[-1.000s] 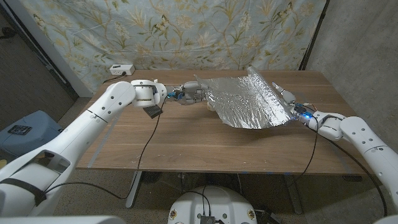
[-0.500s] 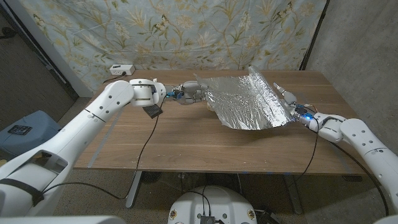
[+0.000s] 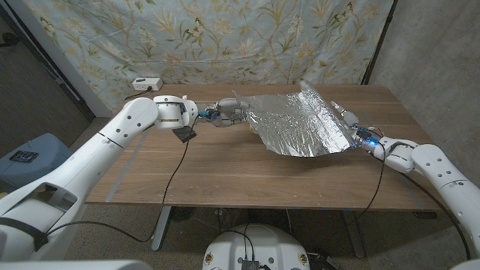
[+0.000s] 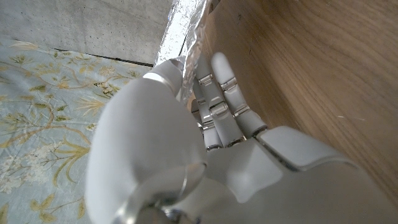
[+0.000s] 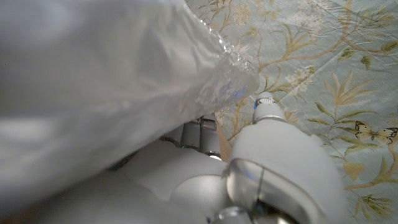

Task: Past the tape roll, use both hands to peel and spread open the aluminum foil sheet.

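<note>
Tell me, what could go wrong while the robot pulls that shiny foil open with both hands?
The foil sheet is thin and crinkled, stretched between the left hand and the right hand. Pulling apart too hard could tear it. Each hand seems to hold only an edge, so one side might slip free and flop down. The front edge hangs above the table and could fold back on itself.

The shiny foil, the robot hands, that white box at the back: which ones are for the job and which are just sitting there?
For the job:
aluminum foil sheet, stretched between both hands
left hand, holding one foil edge
right hand, holding the other edge

Just lying about:
white box at the table's far left corner
flowery curtain behind the wooden table
</note>
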Available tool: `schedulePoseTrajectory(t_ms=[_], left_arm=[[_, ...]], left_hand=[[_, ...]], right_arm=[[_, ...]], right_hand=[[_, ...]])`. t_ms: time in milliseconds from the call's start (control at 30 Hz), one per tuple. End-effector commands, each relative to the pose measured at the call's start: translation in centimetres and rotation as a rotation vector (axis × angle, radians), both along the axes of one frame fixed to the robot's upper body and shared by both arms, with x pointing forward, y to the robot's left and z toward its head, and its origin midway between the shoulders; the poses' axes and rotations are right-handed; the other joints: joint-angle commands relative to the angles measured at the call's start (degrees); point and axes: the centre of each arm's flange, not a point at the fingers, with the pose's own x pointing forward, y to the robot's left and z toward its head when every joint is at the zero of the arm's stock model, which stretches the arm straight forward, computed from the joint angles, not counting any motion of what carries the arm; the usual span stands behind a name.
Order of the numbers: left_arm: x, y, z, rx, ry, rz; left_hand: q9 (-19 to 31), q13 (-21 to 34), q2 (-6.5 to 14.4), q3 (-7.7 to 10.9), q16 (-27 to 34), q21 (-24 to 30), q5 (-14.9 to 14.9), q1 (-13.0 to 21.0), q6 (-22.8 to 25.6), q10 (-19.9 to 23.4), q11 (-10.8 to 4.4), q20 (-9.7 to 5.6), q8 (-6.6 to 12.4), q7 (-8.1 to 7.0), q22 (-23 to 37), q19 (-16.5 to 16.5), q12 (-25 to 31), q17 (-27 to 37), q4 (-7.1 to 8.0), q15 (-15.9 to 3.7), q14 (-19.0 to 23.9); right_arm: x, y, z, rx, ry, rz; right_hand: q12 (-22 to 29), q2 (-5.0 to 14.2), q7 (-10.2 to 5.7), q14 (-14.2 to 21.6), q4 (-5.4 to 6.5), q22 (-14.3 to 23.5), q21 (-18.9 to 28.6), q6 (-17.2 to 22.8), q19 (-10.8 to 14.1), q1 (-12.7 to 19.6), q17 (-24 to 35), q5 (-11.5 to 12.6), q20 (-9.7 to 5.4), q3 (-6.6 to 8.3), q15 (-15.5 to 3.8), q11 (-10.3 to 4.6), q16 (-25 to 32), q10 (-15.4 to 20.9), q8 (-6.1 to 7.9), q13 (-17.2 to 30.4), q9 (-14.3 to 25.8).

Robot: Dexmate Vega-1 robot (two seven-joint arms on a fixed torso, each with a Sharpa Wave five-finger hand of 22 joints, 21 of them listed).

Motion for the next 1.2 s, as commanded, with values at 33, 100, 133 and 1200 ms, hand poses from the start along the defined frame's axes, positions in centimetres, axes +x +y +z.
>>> schedulePoseTrajectory(t_ms=[33, 100, 133, 1200], left_arm=[[-0.2, 0.7, -0.1, -0.005, 0.002, 0.007], [-0.3, 0.8, -0.1, -0.004, -0.002, 0.009], [-0.3, 0.8, -0.1, -0.003, -0.003, 0.009], [-1.1, 1.6, 0.0, 0.001, -0.006, 0.005]], left_hand=[[0.23, 0.4, -0.48, 0.4, 0.39, 0.1, 0.13, 0.16, 1.3, 4.59, -4.23, -0.16, -0.1, 1.34, -0.05, 0.26, 0.06, 0.3, -0.01, -2.63, 2.84], [0.22, 0.38, -0.49, 0.4, 0.33, 0.11, 0.14, 0.15, 1.28, 4.64, -4.2, -0.14, -0.12, 1.35, -0.04, 0.28, 0.05, 0.22, -0.02, -2.65, 2.81], [0.22, 0.42, -0.54, 0.38, 0.36, 0.13, 0.13, 0.16, 1.27, 4.61, -4.19, -0.16, -0.12, 1.33, -0.03, 0.29, 0.04, 0.27, -0.04, -2.66, 2.8], [0.15, 0.37, -0.59, 0.44, 0.34, 0.05, 0.16, 0.15, 1.4, 4.83, -4.12, -0.08, -0.12, 1.36, -0.07, 0.22, -0.23, 0.19, -0.01, -2.59, 2.86]], right_arm=[[0.3, -0.1, 0.1, -0.011, 0.006, 0.0], [0.4, -0.1, 0.2, -0.014, 0.004, -0.001], [0.4, -0.1, 0.3, -0.013, 0.003, -0.001], [1.1, -1.4, 0.6, -0.009, 0.003, -0.028]], right_hand=[[-0.16, 0.38, 0.01, -0.02, -0.27, 0.07, -0.17, 0.41, 0.11, 0.05, 0.25, 0.04, -0.54, 0.3, -0.3, -0.13, 0.3, 0.13, 0.37, 0.1, 0.07], [-0.21, 0.39, 0.04, -0.04, -0.28, 0.07, -0.13, 0.45, 0.2, 0.06, 0.3, 0.04, -0.52, 0.29, -0.27, -0.15, 0.34, 0.16, 0.37, 0.12, 0.07], [-0.22, 0.41, 0.02, -0.05, -0.28, 0.07, -0.13, 0.47, 0.2, 0.05, 0.32, 0.04, -0.55, 0.29, -0.29, -0.18, 0.34, 0.2, 0.37, 0.13, 0.07], [-0.73, 0.44, -0.19, 0.0, -0.47, 0.08, -0.14, 0.74, 0.04, 0.04, 0.45, 0.03, -0.5, 0.3, -0.44, -0.26, 0.45, 0.76, 0.35, 0.44, 0.1]])
